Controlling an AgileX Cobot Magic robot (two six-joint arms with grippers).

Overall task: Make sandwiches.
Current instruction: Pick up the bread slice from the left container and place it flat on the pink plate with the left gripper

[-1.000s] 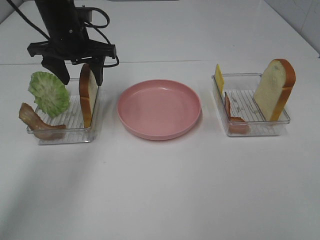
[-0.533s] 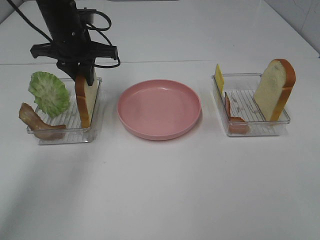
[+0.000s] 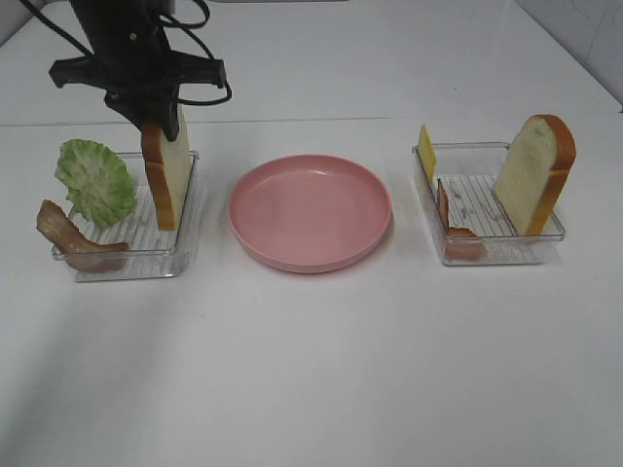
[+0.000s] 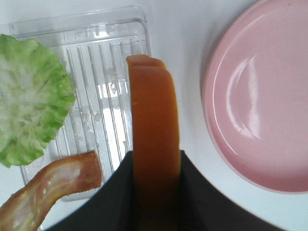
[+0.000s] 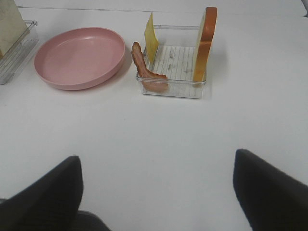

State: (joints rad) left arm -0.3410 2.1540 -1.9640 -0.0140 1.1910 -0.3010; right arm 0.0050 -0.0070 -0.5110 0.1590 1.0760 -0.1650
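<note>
2 bread slices, 2 bacon strips, 2 trays, 1 lettuce, 1 cheese, 1 plate. Left end effector grips one bread slice (plate rim just beside); right end effector spread wide, bare worktop ahead.

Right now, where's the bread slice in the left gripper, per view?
Exterior high: bread slice upper left, upright over the left tray.
Left wrist: mid-frame, crust edge-on, in the left gripper.
Right wrist: cropped at a corner, beyond the pink plate.
Shared landmark: pink plate, beside it in all three.
</note>
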